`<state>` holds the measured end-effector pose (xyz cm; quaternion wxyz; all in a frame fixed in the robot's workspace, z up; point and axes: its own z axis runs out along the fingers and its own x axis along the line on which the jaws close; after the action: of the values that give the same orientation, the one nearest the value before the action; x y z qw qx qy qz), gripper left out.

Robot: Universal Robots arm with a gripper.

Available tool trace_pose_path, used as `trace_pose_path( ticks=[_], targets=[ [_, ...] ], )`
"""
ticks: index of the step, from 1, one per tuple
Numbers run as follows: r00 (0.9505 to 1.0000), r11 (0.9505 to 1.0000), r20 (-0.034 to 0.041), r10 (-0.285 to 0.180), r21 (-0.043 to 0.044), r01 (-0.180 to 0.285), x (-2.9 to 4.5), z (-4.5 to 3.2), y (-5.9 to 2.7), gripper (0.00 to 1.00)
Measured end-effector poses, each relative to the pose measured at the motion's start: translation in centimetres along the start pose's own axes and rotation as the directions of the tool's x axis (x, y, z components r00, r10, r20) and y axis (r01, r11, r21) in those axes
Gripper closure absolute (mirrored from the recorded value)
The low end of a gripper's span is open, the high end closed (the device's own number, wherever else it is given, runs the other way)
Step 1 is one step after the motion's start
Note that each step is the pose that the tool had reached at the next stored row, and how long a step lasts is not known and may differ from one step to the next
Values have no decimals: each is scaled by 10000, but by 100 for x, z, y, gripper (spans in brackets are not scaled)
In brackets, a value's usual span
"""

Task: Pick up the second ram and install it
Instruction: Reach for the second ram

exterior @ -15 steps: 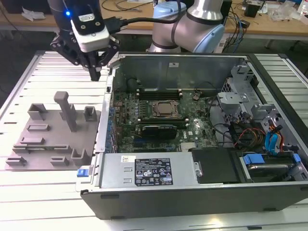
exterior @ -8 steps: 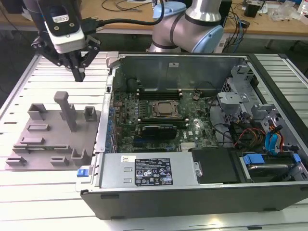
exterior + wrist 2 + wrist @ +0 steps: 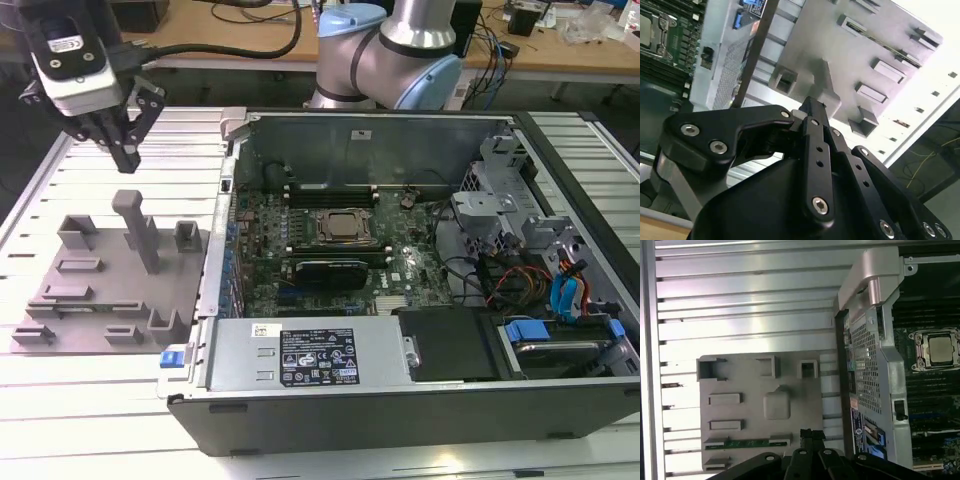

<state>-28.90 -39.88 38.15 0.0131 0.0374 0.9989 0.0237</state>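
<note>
Gripper (image 3: 127, 158) well clear above holder plate (image 3: 105, 300), second ram (image 3: 747, 443) near its edge

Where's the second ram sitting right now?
In the first wrist view, the second ram lies in a slot of the grey holder plate beside the computer case, close to the tool.

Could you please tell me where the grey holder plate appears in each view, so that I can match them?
Exterior view: the grey holder plate lies on the exterior view's left, beside the computer case.
Second wrist view: the plate lies beyond the gripper.
First wrist view: the plate lies beside the case wall.
Shared landmark: the CPU socket inside the case.
</note>
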Motion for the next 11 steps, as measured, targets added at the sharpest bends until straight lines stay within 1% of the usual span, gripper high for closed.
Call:
trace_pose_path(
  ticks=[3,4,6,10,11],
  targets=[
    [10000,10000,1,2,0,-2,159,4,-12,92],
    [10000,10000,0,1,0,-1,228,5,-17,92],
    [10000,10000,0,1,0,-1,314,7,-24,92],
    [10000,10000,0,1,0,-1,435,10,-33,92],
    [10000,10000,1,1,0,-1,495,13,-38,92]
  ],
)
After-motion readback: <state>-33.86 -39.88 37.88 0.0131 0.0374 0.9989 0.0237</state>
